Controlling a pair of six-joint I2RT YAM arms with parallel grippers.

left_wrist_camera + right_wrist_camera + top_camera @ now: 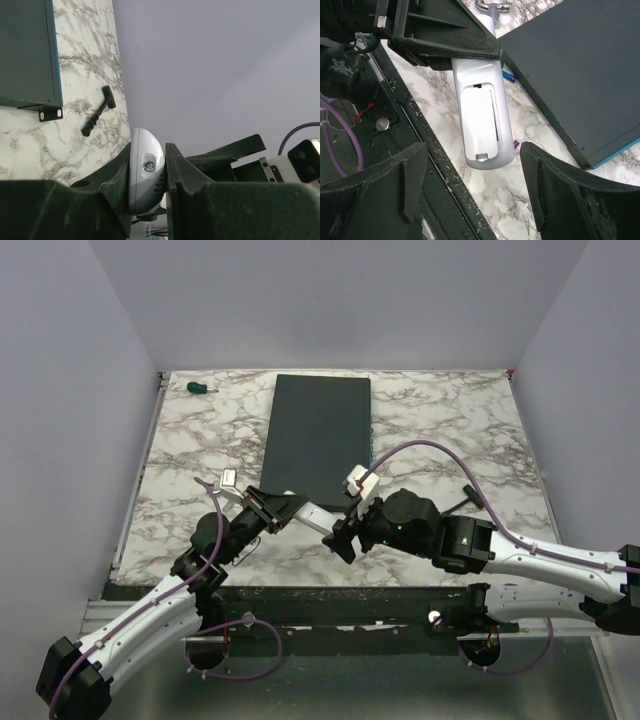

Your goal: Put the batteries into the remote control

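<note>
My left gripper point(275, 508) is shut on one end of the white remote control point(316, 514), holding it above the table near the front edge. In the left wrist view the remote's rounded end point(145, 170) sits pinched between the fingers point(187, 190). In the right wrist view the remote point(480, 115) faces back-up with a white panel over its bay. My right gripper point(474, 150) is open, its fingers on either side of the remote's free end, not touching. A blue battery point(508, 76) lies on the marble beside the slab. A purple battery tip point(516, 144) peeks out from behind the remote.
A large dark grey slab point(320, 435) lies mid-table, just beyond both grippers. A black T-shaped tool point(465, 498) lies to the right and also shows in the left wrist view point(97, 112). A green-handled screwdriver point(200, 388) lies far back left. The black front rail point(420, 130) runs along the table's front edge.
</note>
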